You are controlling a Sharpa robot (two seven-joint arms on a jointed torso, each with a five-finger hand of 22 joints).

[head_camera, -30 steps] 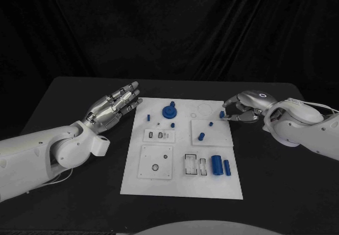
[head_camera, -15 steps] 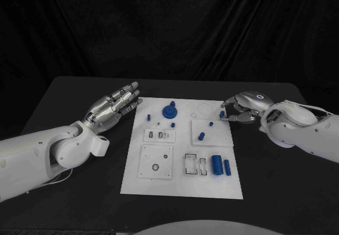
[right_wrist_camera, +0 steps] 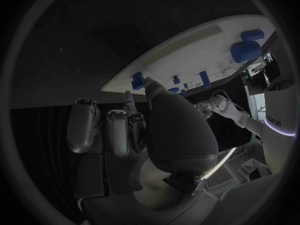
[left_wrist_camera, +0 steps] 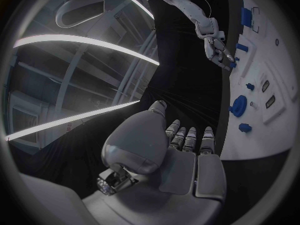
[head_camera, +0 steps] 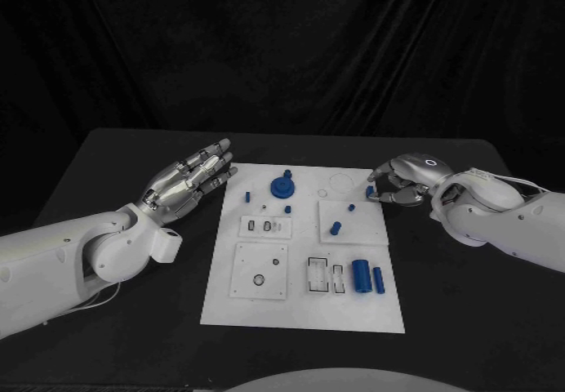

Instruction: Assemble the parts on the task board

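Item: task board (head_camera: 304, 314), white plate lying mid-table, carrying small blue parts. Step in hand, as judged: pick-up of a small blue peg (head_camera: 370, 191) at the board's far right edge. Right hand (head_camera: 400, 181): fingers curled in around that peg, fingertips at or on it; whether the peg is actually pinched cannot be told from the head view, and in the right wrist view the thumb reaches to the blue piece (right_wrist_camera: 137, 80) at the board's edge without the contact being plain. Left hand (head_camera: 189, 178): empty, fingers spread and stretched out, hovering just beside the board's far left corner, apart from every part. Other parts: round blue knob (head_camera: 282, 185) at the far middle; two blue cylinders (head_camera: 367, 276) at the near right. Next move, as judged: a secure pinch on the peg, then a lift clear and carriage to a matching hole.
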